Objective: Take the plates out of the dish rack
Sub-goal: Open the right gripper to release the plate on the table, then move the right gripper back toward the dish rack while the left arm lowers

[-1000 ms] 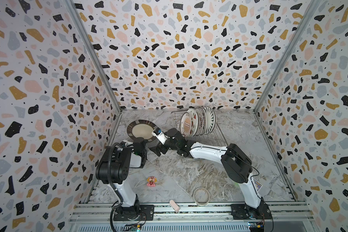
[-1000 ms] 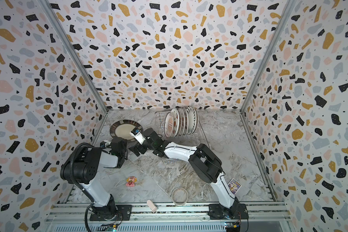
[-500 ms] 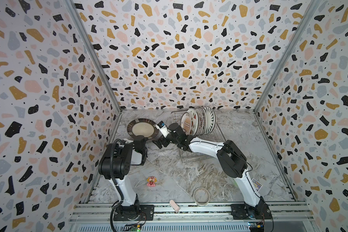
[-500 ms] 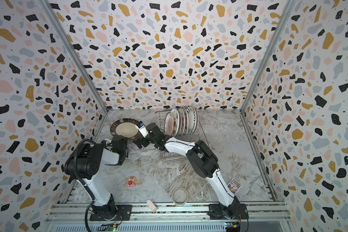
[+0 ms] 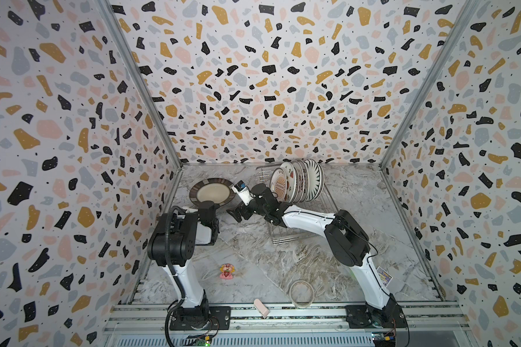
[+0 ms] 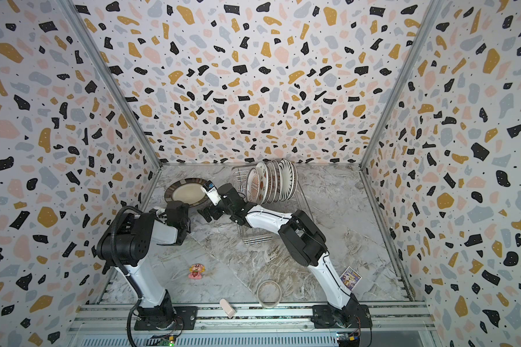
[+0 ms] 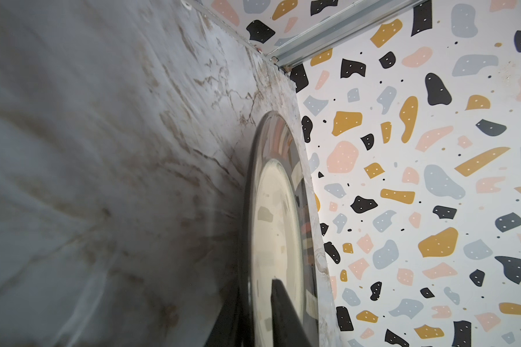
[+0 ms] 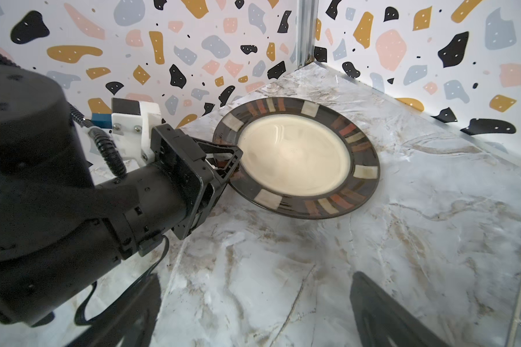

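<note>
The marble table (image 5: 283, 258) carries the wire dish rack (image 5: 295, 238) at far centre, just right of the middle. Six or so patterned plates (image 5: 298, 183) stand on edge at the rack's far end, packed close. A dark-rimmed plate (image 5: 212, 192) with a cream centre lies at far left. The left gripper (image 8: 235, 162) straddles its near rim with a narrow gap; whether it pinches, I cannot tell. The right gripper (image 8: 254, 276) hangs wide apart and empty between that plate and the rack. Near the front lie a tape ring (image 5: 290, 293), a printed card (image 5: 384, 276) with writing too small to read, and a pink toy (image 5: 226, 271).
</note>
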